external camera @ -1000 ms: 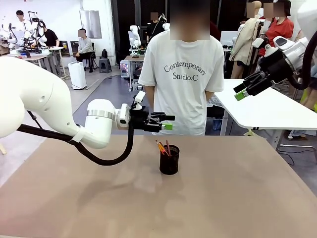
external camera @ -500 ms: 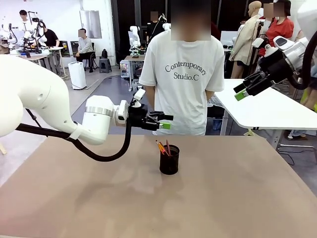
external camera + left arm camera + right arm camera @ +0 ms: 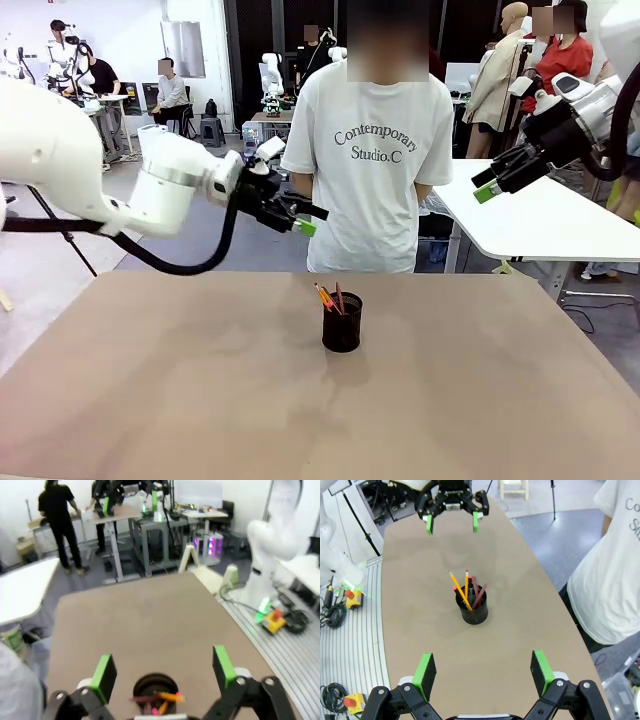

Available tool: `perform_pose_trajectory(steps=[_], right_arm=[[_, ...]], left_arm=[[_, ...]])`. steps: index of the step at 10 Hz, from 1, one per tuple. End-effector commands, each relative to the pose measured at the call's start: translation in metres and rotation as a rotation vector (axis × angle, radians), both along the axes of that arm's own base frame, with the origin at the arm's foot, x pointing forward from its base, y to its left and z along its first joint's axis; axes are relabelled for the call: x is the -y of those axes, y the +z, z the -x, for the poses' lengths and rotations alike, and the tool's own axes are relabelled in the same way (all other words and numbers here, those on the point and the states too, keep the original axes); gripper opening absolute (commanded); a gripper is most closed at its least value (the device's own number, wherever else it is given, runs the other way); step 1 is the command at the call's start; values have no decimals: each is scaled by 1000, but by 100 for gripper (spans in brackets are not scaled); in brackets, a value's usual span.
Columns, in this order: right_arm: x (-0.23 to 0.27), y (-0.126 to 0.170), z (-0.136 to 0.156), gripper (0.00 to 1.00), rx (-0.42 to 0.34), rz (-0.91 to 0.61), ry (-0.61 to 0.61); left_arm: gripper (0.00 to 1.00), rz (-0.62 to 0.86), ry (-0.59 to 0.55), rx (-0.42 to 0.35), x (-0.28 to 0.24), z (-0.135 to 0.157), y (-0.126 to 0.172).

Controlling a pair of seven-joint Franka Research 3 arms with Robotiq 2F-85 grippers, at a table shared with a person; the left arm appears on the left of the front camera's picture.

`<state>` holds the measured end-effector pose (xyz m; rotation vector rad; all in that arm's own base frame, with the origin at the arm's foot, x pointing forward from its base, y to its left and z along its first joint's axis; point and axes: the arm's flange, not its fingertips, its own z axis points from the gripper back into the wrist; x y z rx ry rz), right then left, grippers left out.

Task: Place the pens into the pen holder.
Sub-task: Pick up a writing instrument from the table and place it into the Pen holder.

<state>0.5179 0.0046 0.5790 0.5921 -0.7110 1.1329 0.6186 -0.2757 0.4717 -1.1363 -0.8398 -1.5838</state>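
The black mesh pen holder (image 3: 342,323) stands near the middle of the brown table (image 3: 200,400) with the pens (image 3: 329,298) upright inside it. In the right wrist view the pen holder (image 3: 473,609) carries yellow-orange, red-tipped and dark brownish-red pens (image 3: 466,589). My left gripper (image 3: 310,221) hangs open and empty in the air, up and to the left of the holder. Looking down its fingers, the left gripper (image 3: 163,670) frames the pen holder (image 3: 155,690) below. My right gripper (image 3: 483,186) is open and empty, high at the right; in its own view the right gripper (image 3: 482,671) spreads wide.
A person in a white T-shirt (image 3: 375,160) stands at the table's far edge, right behind the holder. A white table (image 3: 540,215) sits to the far right. Another robot base (image 3: 270,545) stands beside the table in the left wrist view.
My left arm has lifted and pulled back to the left, carrying its open gripper up and away from the holder. The right arm and the pens have stayed put.
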Motion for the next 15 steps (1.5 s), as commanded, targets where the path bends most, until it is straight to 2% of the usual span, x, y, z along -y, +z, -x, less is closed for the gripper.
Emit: perform_pose_trajectory(steps=[1,5,7,8,10,11,15], right_arm=[[-1,1,1,100,1,1,1],[-1,1,1,100,1,1,1],[-1,1,1,100,1,1,1],[-1,1,1,100,1,1,1],[-1,1,1,100,1,1,1],[-1,1,1,100,1,1,1],[-1,1,1,100,1,1,1]], left_arm=[[100,-169,-12,1,-13,-2,24],[100,-358,75,24,-46,-9,80],[100,-410,150,112,-67,-8,111],[100,-401,182,131,-79,-4,123],[100,-371,245,163,-107,0,131],[100,-348,270,151,-117,7,130],[100,-257,335,138,-153,11,109]])
